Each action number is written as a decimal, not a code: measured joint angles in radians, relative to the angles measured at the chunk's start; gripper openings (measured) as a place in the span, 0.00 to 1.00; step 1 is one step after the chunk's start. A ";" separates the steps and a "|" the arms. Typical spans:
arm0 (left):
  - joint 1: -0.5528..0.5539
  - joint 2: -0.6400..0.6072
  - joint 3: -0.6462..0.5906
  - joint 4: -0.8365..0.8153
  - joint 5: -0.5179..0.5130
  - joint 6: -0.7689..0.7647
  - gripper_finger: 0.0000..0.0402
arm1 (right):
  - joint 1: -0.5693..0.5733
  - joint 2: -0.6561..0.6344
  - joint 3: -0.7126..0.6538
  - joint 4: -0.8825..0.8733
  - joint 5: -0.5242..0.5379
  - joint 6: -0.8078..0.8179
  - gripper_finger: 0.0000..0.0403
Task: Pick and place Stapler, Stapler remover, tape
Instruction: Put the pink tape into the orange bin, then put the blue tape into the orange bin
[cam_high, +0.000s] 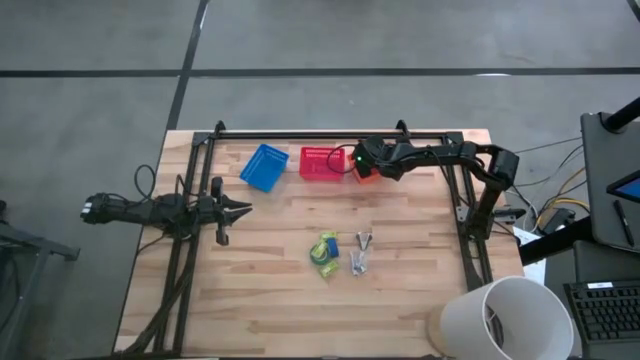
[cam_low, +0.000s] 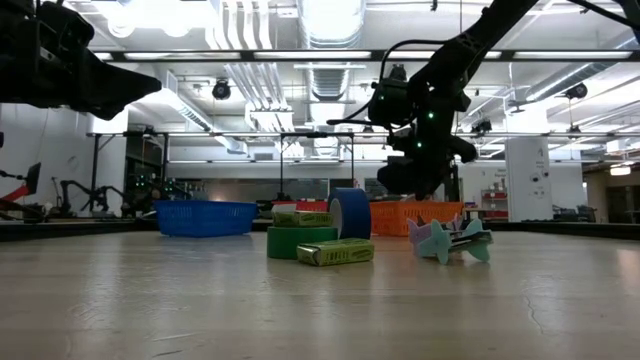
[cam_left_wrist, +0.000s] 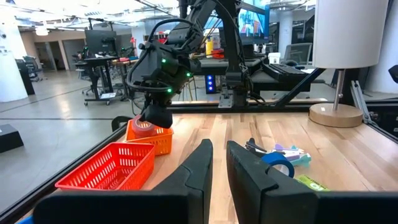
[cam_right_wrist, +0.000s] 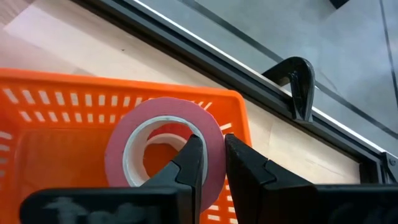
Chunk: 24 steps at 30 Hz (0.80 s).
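Note:
My right gripper is at the table's far edge, over the orange basket, shut on a red-pink tape roll. In the middle of the table a blue roll stands on edge beside a green roll lying flat. Yellow-green blocky items lie among them. The pastel staple removers lie just to their right. My left gripper waits level above the table's left side, its fingers nearly together with nothing between them. Which item is the stapler I cannot tell. My right gripper pinches the roll's ring wall, one finger inside the centre hole and the other outside. The fingers slant down from the table's right. The roll stands on edge at the basket's rim; the fingers hide its lower part.
A blue basket and a red basket stand left of the orange one along the far edge. A black metal frame runs around the table. A white lamp shade is at the near right corner.

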 joint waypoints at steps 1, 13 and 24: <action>0.000 0.000 0.000 0.000 0.000 0.000 0.13 | 0.000 0.000 0.000 0.000 0.000 0.000 0.13; 0.000 0.000 0.000 0.000 0.000 0.000 0.13 | -0.005 0.004 -0.004 0.003 -0.001 0.000 0.13; 0.000 0.000 0.000 0.000 0.000 0.000 0.13 | -0.004 0.004 -0.006 0.006 0.050 0.003 0.32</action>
